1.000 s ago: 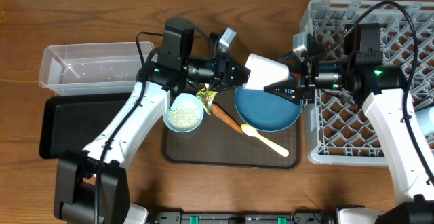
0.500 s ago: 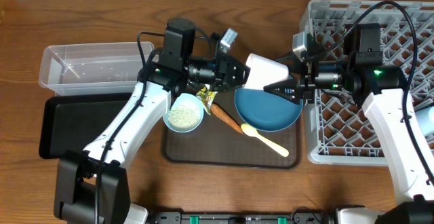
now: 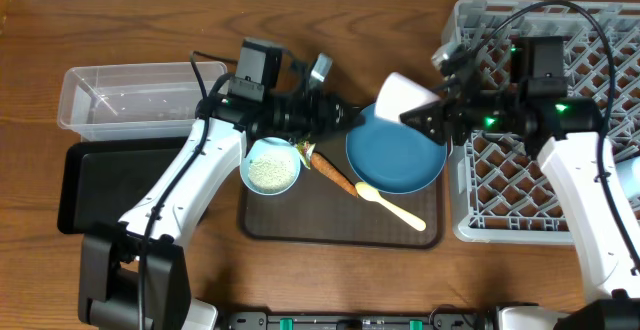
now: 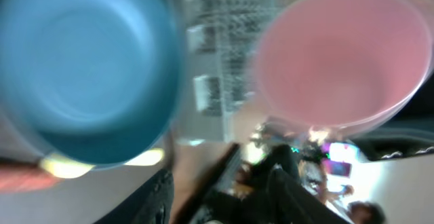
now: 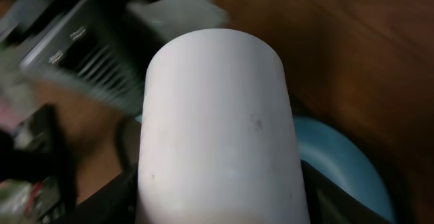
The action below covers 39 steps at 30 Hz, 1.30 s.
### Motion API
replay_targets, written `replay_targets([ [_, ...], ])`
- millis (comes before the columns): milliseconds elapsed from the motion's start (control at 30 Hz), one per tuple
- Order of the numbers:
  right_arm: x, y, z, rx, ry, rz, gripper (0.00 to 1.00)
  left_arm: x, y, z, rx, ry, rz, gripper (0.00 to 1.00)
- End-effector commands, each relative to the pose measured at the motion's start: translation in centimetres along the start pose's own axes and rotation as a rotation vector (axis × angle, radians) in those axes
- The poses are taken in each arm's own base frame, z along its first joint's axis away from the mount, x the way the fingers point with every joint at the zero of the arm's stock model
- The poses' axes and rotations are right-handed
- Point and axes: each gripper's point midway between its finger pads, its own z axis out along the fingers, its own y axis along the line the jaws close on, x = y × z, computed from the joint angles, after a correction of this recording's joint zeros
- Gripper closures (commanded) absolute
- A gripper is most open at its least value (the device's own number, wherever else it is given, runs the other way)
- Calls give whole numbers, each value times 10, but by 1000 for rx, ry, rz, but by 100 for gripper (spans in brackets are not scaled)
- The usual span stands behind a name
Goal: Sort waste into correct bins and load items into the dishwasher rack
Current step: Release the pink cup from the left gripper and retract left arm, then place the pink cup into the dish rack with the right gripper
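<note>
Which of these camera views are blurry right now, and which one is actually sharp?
Overhead view: sharp and evenly lit, with the cup and blue plate crisp-edged. Left wrist view: smeared all over, the plate and the cup's pink inside reduced to soft blobs. Right wrist view: the cup fills the frame and reads fairly clearly, while everything behind it is blurred.

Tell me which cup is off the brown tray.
The pink cup, held up by the right fingers, and the light blue cup, in the white rack.
</note>
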Motion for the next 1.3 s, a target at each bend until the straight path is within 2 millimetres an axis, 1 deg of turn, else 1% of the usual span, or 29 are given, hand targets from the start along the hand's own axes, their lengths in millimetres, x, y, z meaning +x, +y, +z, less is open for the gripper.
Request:
replay_targets([
  [0, 12, -32, -15, 138, 26, 143, 63, -15, 40, -17, -232, -96, 104, 51],
  [67, 16, -43, -25, 185, 27, 207, 64, -13, 54, -32, -297, -106, 77, 51],
  [133, 22, -62, -44, 285, 41, 284, 64, -11, 63, -52, -354, -129, 64, 51],
  [233, 30, -90, -82, 463, 59, 408, 64, -7, 77, -92, -490, -194, 51, 50],
  [267, 33, -100, -102, 537, 59, 458, 64, -4, 81, -113, -557, -229, 47, 50],
  [367, 37, -113, -143, 650, 43, 541, 65, 6, 86, -152, -678, -302, 43, 50],
  [433, 42, -123, -171, 734, 20, 623, 67, 14, 86, -180, -755, -365, 25, 50],
  [467, 46, -127, -186, 773, 4, 667, 68, 17, 84, -190, -777, -393, 22, 50],
  [533, 52, -133, -207, 817, -32, 737, 69, 22, 79, -201, -797, -429, 25, 47],
  [567, 58, -136, -217, 838, -52, 784, 69, 24, 76, -206, -803, -448, 33, 46],
  [633, 71, -141, -231, 862, -70, 859, 69, 27, 70, -210, -803, -466, 45, 46],
  [733, 92, -148, -243, 882, -58, 951, 68, 27, 68, -211, -800, -472, 50, 46],
  [767, 102, -152, -246, 893, -41, 986, 68, 28, 70, -210, -801, -467, 45, 46],
  [833, 117, -157, -250, 918, -1, 1030, 67, 29, 72, -209, -803, -458, 38, 46],
  [900, 136, -162, -253, 953, 64, 1081, 67, 30, 76, -207, -806, -444, 26, 46],
  [967, 151, -166, -252, 967, 113, 1127, 67, 31, 79, -205, -809, -429, 14, 46],
  [1100, 169, -171, -246, 956, 186, 1179, 68, 31, 81, -204, -811, -422, 8, 46],
  [1267, 192, -181, -254, 1049, 271, 1238, 69, 31, 81, -204, -811, -422, 8, 46],
])
